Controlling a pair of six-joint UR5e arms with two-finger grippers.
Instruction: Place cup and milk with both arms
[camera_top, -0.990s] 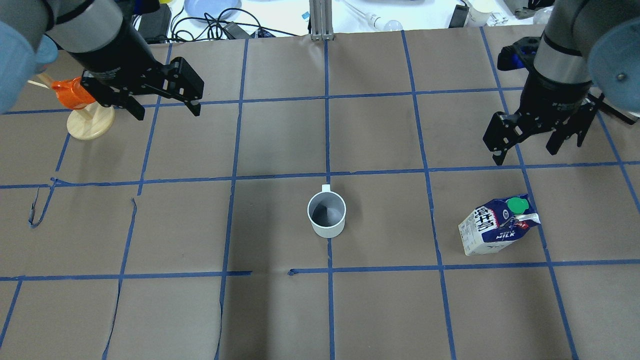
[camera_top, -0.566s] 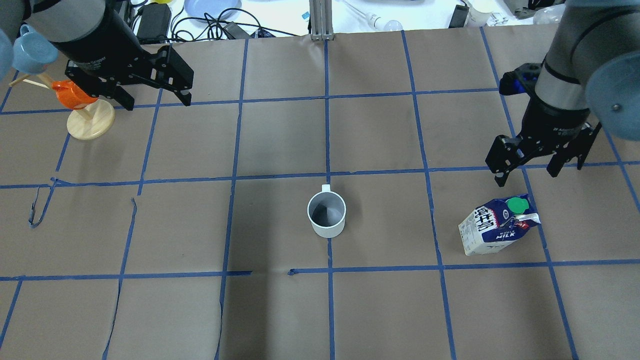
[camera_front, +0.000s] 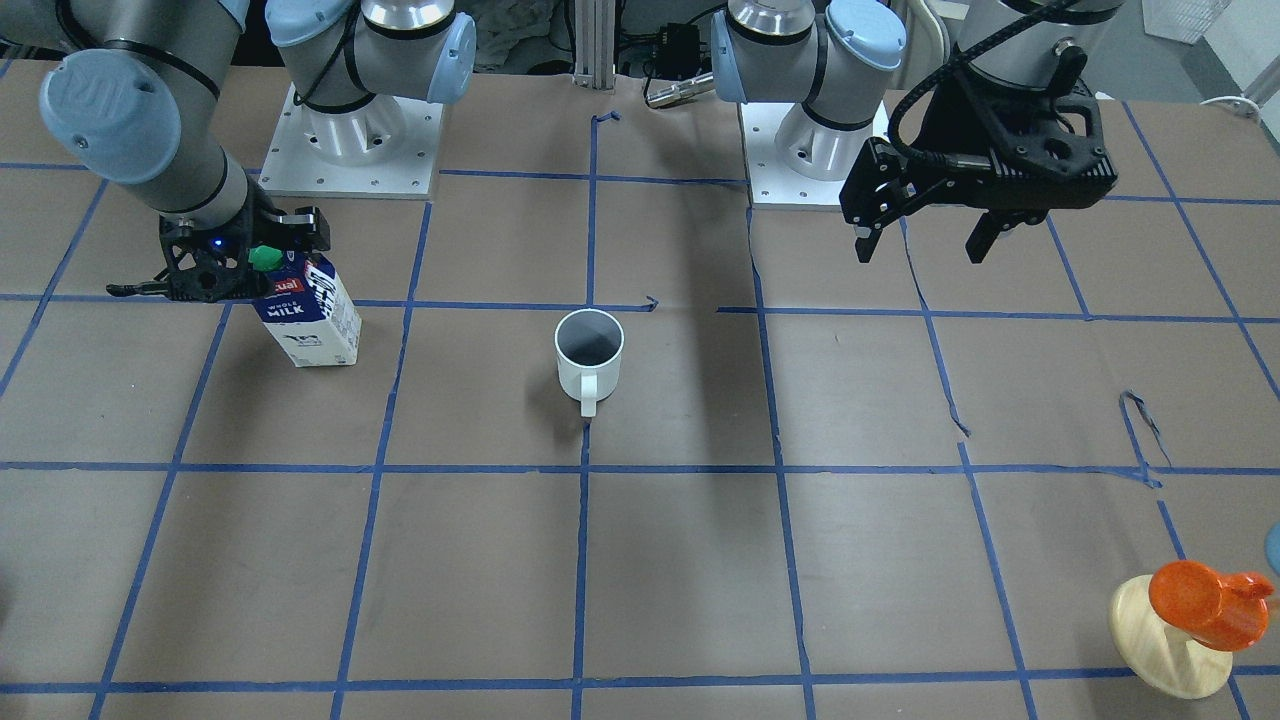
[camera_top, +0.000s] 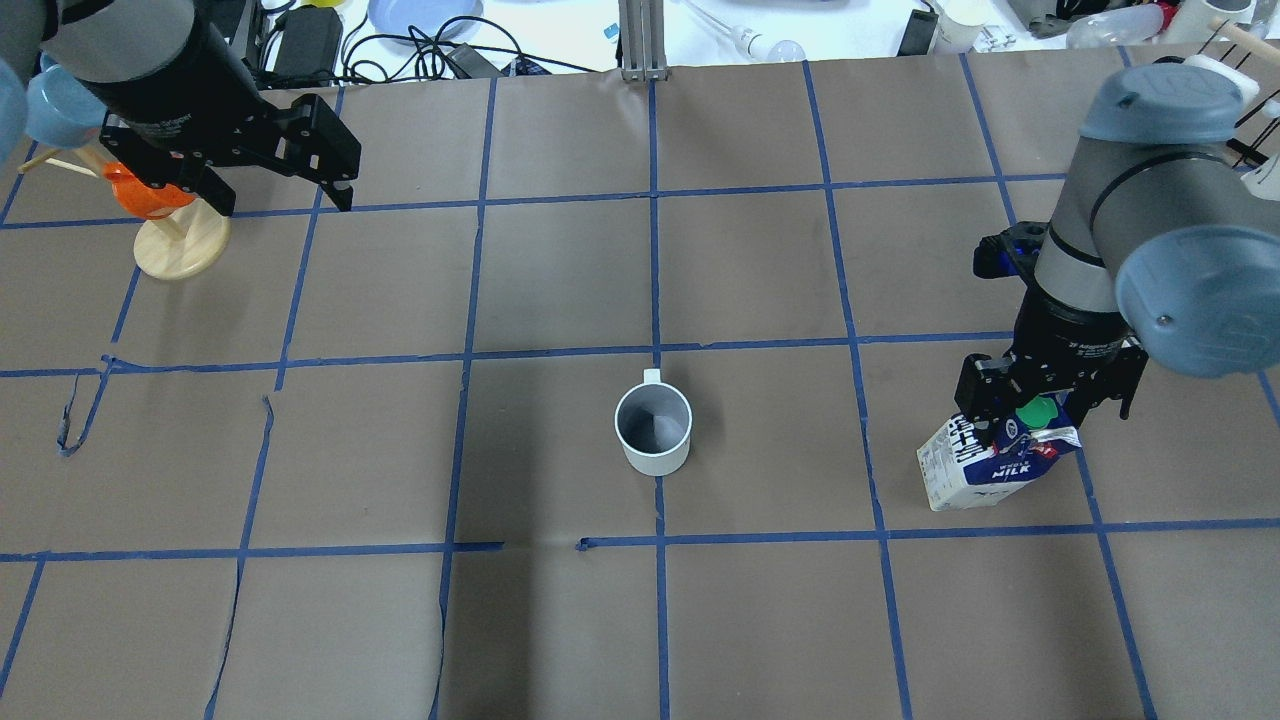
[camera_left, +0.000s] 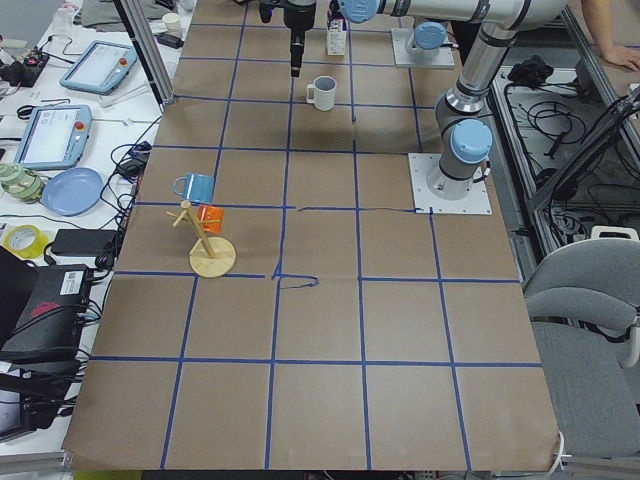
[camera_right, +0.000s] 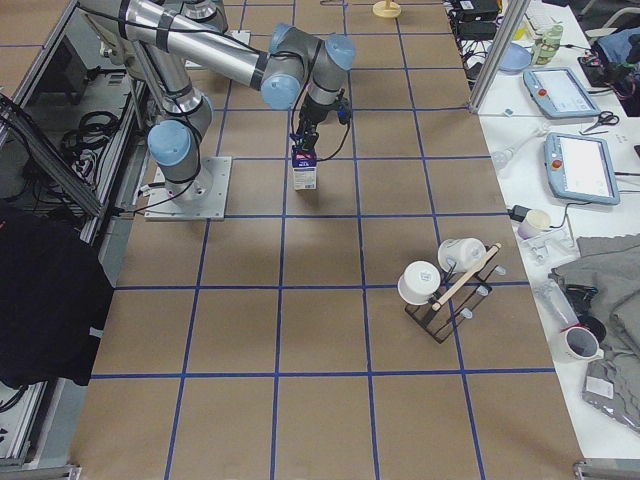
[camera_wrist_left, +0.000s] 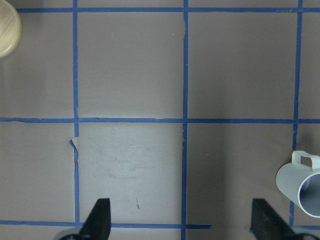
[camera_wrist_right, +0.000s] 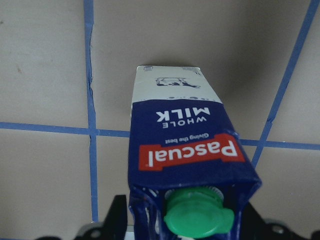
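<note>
The white cup (camera_top: 654, 430) stands upright at the table's middle, its handle pointing away from the robot; it also shows in the front view (camera_front: 589, 352) and at the left wrist view's right edge (camera_wrist_left: 302, 187). The milk (camera_top: 985, 465) stands on the robot's right. My right gripper (camera_top: 1040, 412) is open and low over the carton, a finger on either side of its gable top and green cap (camera_wrist_right: 197, 217). My left gripper (camera_top: 282, 200) is open and empty, high over the far left, well away from the cup.
An orange cup (camera_top: 145, 190) hangs on a pale wooden stand (camera_top: 180, 248) just left of my left gripper, with a blue cup (camera_top: 55, 105) above it. A rack of white mugs (camera_right: 440, 280) stands at the right end. Cables and a plate lie beyond the far edge.
My right gripper has come down and toward the robot, from beyond the milk to straddling its top. My left gripper has drifted left and farther away. Cup and milk have not moved.
</note>
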